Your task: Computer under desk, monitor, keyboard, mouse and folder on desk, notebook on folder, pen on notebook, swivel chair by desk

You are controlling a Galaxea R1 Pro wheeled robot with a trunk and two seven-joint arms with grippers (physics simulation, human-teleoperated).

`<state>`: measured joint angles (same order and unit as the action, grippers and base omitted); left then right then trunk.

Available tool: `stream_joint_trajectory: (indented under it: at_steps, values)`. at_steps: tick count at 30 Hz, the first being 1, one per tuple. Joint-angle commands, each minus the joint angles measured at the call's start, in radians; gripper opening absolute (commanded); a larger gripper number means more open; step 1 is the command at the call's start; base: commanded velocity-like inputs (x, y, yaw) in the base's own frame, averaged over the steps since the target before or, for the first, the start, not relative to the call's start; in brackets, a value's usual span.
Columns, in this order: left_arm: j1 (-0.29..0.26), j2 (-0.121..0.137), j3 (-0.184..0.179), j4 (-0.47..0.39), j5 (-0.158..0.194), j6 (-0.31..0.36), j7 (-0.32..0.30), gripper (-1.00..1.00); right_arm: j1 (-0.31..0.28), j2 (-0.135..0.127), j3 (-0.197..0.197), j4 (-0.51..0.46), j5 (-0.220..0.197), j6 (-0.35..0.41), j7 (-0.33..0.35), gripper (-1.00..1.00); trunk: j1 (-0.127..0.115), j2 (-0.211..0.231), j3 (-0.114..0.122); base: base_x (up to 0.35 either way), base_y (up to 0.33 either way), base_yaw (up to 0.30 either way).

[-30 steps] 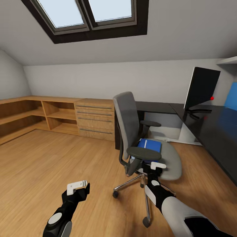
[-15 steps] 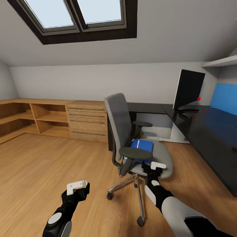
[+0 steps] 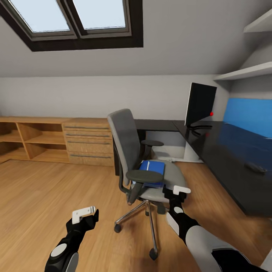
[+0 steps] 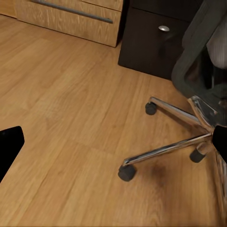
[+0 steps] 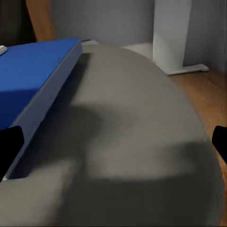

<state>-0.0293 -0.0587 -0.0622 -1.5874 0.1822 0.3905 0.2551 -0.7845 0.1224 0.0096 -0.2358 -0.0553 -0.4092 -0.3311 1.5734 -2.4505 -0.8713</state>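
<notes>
Blue folder (image 3: 151, 172) on grey swivel chair (image 3: 136, 158) seat, black armrest (image 3: 144, 176) alongside, both grippers spread wide, empty

From my head view, the swivel chair (image 3: 143, 162) armrest hides part of the folder (image 3: 153, 168); at three o'clock the desk (image 3: 226, 158) runs off frame.

Count: one swivel chair (image 3: 145, 166), one folder (image 3: 152, 170), one monitor (image 3: 199, 104), one desk (image 3: 226, 151), two skylights (image 3: 68, 17), two grippers.
</notes>
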Motion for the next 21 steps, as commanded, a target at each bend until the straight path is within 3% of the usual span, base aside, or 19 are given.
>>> stream_joint_trajectory:
  at_steps: [1, 11, 21]
  values:
    - [-0.001, 0.0, 0.0, -0.002, 0.011, 0.003, 0.009, 1.0, -0.001, 0.0, 0.001, 0.001, -0.006, -0.005, -0.001, 1.0, 0.0, 0.0, 0.0, 0.0, 0.0, -0.197]
    - [0.0, 0.0, 0.007, -0.002, 0.011, 0.004, 0.009, 1.0, -0.001, 0.0, 0.001, 0.001, -0.005, -0.005, 0.0, 1.0, 0.0, 0.0, 0.01, 0.0, 0.0, -0.183]
    - [0.0, 0.0, 0.012, -0.003, 0.01, 0.004, 0.009, 1.0, -0.001, -0.001, -0.001, -0.002, -0.007, -0.001, 0.003, 1.0, 0.0, 0.0, 0.012, 0.0, 0.0, -0.031]
